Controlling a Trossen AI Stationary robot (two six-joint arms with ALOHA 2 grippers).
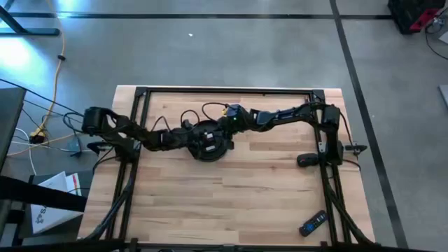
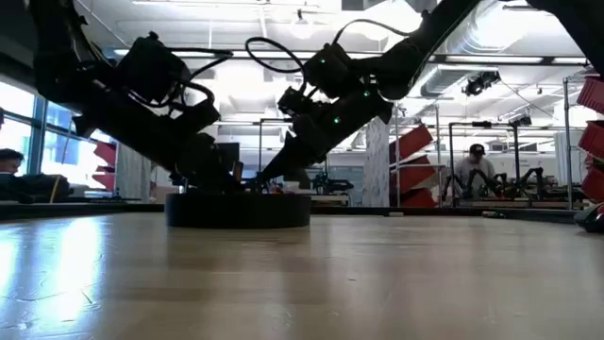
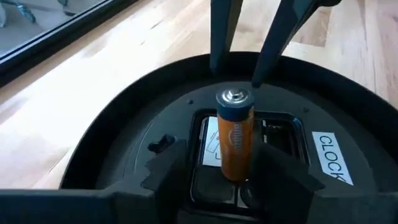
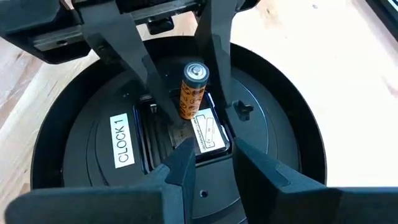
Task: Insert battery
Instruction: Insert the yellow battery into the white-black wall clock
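A round black clock (image 1: 208, 144), laid face down near the middle of the wooden tabletop (image 1: 231, 196), is met from both sides by the two dark arms. An orange and blue battery (image 3: 234, 134) is seen standing tilted over the open battery compartment (image 4: 202, 134) in the clock's back, its metal cap uppermost and its lower end down in the recess. The battery is unclamped between the open fingers of the left gripper (image 3: 229, 163), which is reached in from the clock's left side. The right gripper (image 4: 208, 155) is held just above the same compartment from the opposite side, its fingers set apart and nothing held between them. A white label reading "CLOCK 1" (image 4: 123, 139) is shown on the clock's back beside the compartment. A black remote control (image 1: 313, 223) is left lying near the tabletop's right front corner, well apart from the clock. A person (image 2: 475, 170) is visible in the room beyond.
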